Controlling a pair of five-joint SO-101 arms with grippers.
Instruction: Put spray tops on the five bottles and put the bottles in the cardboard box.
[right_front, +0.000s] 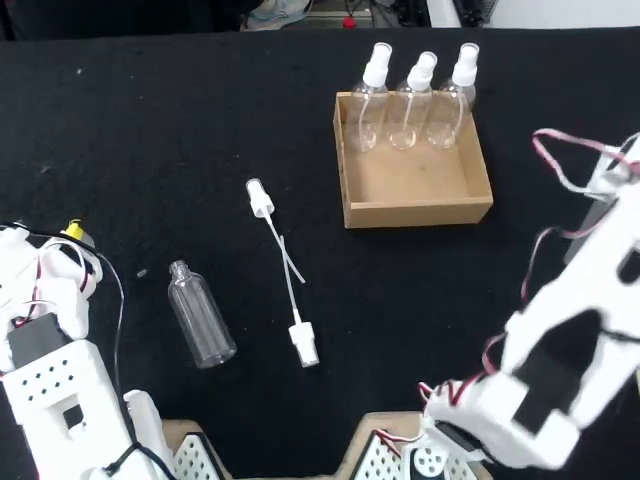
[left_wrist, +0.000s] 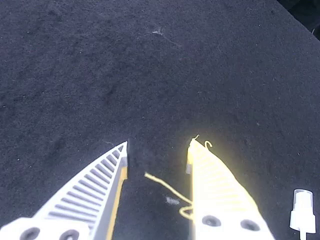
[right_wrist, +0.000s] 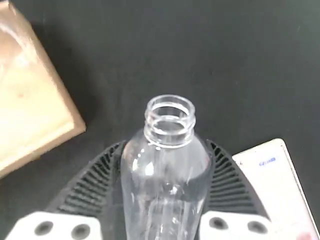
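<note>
Three clear bottles with white spray tops (right_front: 412, 95) lie side by side at the far end of the cardboard box (right_front: 418, 212). A fourth clear bottle (right_front: 200, 314) lies uncapped on the black cloth. Two loose spray tops with long tubes lie beside it, one farther back (right_front: 260, 198) and one nearer (right_front: 304, 345). My right gripper (right_wrist: 165, 145) is shut on a fifth clear bottle (right_wrist: 167, 165), whose open neck points away from the wrist, close to a corner of the box (right_wrist: 30, 105). My left gripper (left_wrist: 157, 147) is open over bare cloth, with a spray top (left_wrist: 302, 210) off to one side.
Black cloth covers the table (right_front: 150, 120). The left arm (right_front: 45, 340) stands at the near left and the right arm (right_front: 570, 340) at the near right. A white card (right_wrist: 265, 175) lies on the cloth beside the right gripper.
</note>
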